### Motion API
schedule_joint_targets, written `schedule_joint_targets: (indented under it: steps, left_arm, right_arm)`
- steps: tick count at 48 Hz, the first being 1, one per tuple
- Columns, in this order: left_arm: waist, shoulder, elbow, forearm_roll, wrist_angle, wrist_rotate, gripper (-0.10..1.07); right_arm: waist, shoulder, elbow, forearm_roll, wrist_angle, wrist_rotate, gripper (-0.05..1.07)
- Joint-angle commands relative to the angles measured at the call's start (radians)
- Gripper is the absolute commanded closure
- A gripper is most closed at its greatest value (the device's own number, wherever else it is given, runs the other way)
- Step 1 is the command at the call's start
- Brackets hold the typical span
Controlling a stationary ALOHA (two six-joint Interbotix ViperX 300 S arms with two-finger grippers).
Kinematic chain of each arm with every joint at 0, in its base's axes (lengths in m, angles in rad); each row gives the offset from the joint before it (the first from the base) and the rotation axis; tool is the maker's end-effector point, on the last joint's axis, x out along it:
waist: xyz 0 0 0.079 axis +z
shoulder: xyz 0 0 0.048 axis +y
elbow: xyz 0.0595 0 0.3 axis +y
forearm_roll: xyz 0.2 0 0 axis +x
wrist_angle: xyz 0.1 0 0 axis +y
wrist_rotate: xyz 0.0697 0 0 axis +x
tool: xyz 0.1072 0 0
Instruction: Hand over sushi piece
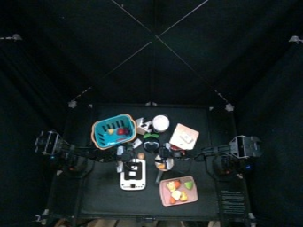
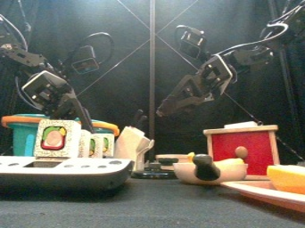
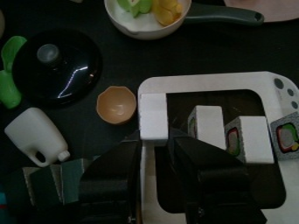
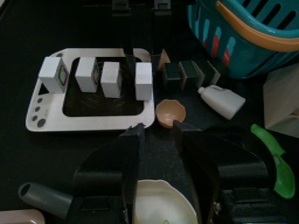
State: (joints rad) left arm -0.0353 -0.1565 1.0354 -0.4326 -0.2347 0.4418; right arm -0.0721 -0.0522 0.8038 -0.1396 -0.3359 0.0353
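Observation:
The sushi pieces are the white blocks with a sushi picture, standing on the white tray. The tan bowl looks empty in the left wrist view (image 3: 117, 105) and the right wrist view (image 4: 173, 112). My left gripper (image 3: 158, 150) has a white sushi block between its fingers at the white tray (image 3: 263, 83). My right gripper (image 4: 158, 137) is open and empty above a white pan (image 4: 158, 206), facing the tray (image 4: 47, 118). Both hang above the table (image 2: 81, 109) (image 2: 150, 116).
A blue basket (image 1: 112, 130) stands at the back left and a red and white box (image 2: 241, 150) on the right. The white tray (image 1: 136, 174) carries upright sushi blocks. A black lid (image 3: 59, 66), white bottle (image 3: 35, 136) and green toy (image 4: 274, 153) crowd the middle, and a pink plate is at the front right.

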Motion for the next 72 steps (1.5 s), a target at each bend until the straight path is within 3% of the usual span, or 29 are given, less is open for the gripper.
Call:
schedule_joint_targets:
  steps: [1,53,72]
  left_arm:
    - [-0.002,-0.014,-0.018,0.0,-0.005,0.0,0.42]
    - [0.002,-0.061,-0.023,-0.048,-0.012,0.0,0.42]
    - [-0.014,-0.04,-0.109,-0.038,-0.014,0.003,0.42]
  right_arm:
    - [0.0,-0.017,-0.021,0.0,-0.005,0.003,0.3]
    - [0.0,-0.015,-0.021,0.0,-0.005,0.003,0.3]
    - [0.043,-0.034,-0.072,-0.008,-0.011,0.006,0.28]
